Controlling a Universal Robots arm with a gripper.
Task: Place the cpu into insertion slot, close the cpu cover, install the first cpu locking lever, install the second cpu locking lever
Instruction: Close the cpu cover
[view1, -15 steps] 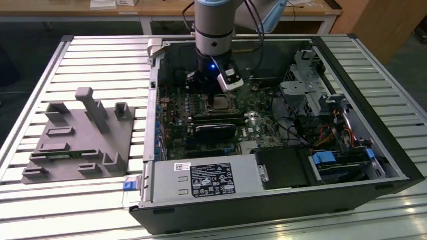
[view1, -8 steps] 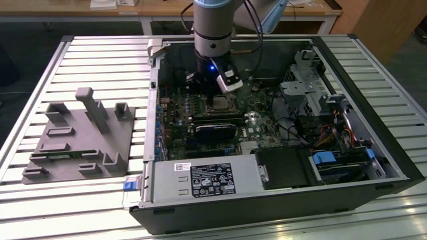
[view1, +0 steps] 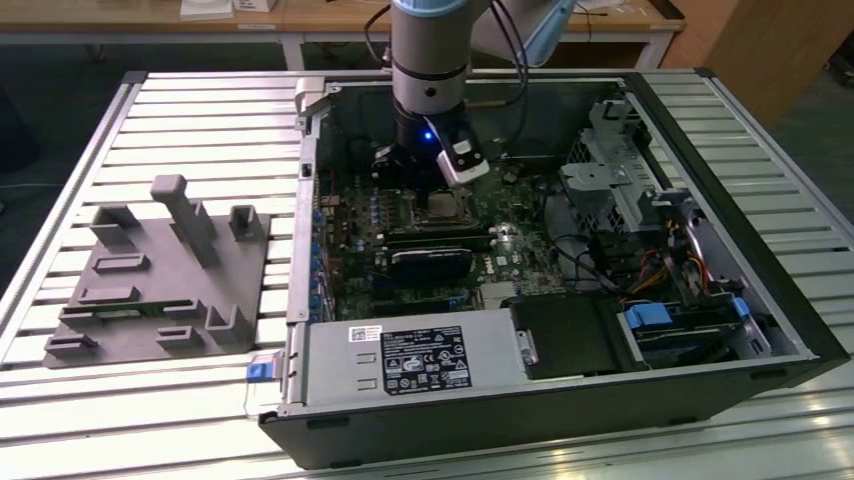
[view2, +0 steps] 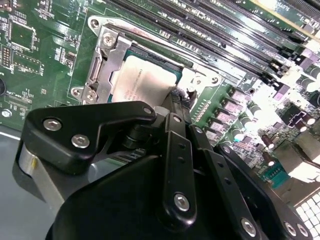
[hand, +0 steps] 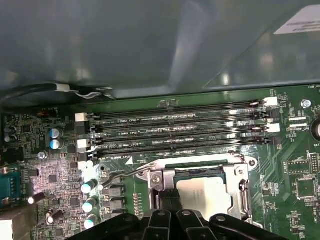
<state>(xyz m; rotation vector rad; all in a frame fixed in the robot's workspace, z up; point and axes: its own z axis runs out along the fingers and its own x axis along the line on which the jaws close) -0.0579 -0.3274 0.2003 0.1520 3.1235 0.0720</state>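
The cpu (hand: 206, 192) lies flat in its socket on the green motherboard, its dull silver top (view2: 142, 82) showing through the window of the cpu cover (hand: 242, 186). The cover (view2: 102, 62) lies down around the chip. In both wrist views my gripper (hand: 170, 201) is shut, its black fingertips (view2: 176, 102) pressed together at the socket's edge beside the chip, holding nothing. A thin metal locking lever (hand: 119, 177) sticks out from the socket corner. In the exterior view my gripper (view1: 427, 193) hangs just above the cpu (view1: 441, 207) inside the open computer case.
Several long memory slots (hand: 175, 132) run beside the socket. Capacitors (hand: 89, 188) stand near the lever's end. The case wall (view1: 310, 180), a black card (view1: 430, 262), drive cages (view1: 614, 180) and the power supply (view1: 414, 355) surround the board. A grey fixture (view1: 167, 275) sits outside the case.
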